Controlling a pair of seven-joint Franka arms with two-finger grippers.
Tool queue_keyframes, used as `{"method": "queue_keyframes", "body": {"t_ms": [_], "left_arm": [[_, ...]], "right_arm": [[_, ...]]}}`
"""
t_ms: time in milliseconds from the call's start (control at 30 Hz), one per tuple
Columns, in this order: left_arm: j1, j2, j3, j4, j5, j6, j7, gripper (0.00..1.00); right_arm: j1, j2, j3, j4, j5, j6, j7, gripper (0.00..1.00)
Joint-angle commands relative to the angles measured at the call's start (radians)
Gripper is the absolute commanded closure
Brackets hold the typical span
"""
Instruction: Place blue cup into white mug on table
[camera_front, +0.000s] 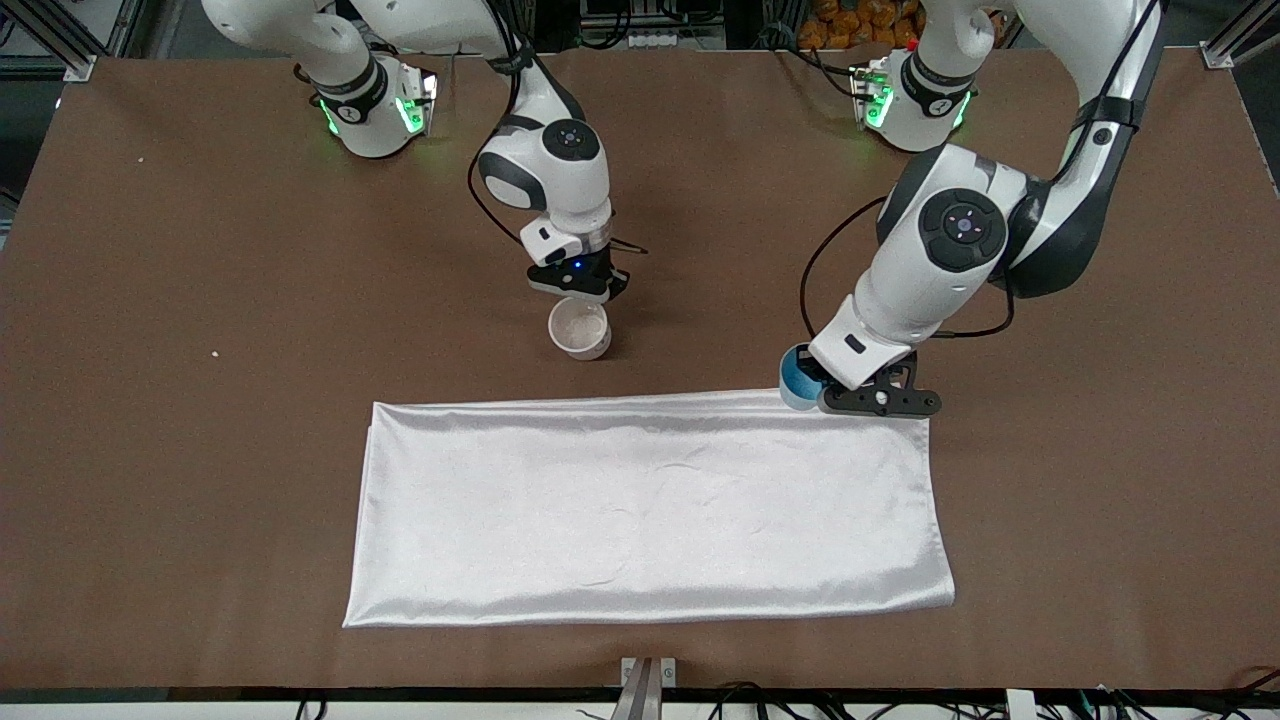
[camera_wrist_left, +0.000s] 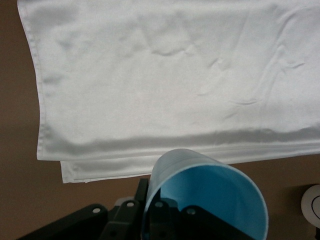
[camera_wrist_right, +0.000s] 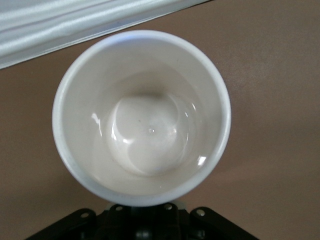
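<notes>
Blue cup clenched in left hand at cloth edge; right hand over white mug, grip unclear.

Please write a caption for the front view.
Left gripper holds blue cup beside cloth; right gripper at white mug.

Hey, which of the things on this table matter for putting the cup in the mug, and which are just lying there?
Part of the job:
- blue cup, held by the left gripper
- white mug, upright on the table, right gripper at its rim

Just lying about:
- white cloth, spread flat, nearer the front camera than the mug
</notes>
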Motion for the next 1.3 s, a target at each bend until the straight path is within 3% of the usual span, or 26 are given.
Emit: {"method": "queue_keyframes", "body": {"t_ms": [0, 667, 867, 1100, 1267], "left_arm": [[0.003, -0.036, 0.004, -0.016, 0.028, -0.043, -0.022, 1.00], [-0.038, -0.038, -0.005, -0.006, 0.025, -0.054, -0.087, 1.00], [-0.094, -0.038, -0.005, -0.003, 0.025, -0.054, -0.177, 1.00], [-0.156, -0.029, -0.005, 0.019, 0.023, -0.054, -0.274, 1.00], [-0.209, -0.020, -0.005, 0.025, 0.019, -0.053, -0.337, 1.00]], "right_arm": [[0.000, 0.009, -0.004, 0.025, -0.019, -0.017, 0.108, 0.00], [-0.006, -0.103, -0.001, 0.037, -0.016, -0.178, -0.071, 0.00], [-0.044, -0.128, -0.001, 0.071, 0.053, -0.260, -0.211, 0.00], [-0.162, -0.145, -0.007, 0.190, 0.185, -0.467, -0.539, 0.00], [-0.296, -0.135, -0.009, 0.253, 0.206, -0.546, -0.748, 0.00]]}}
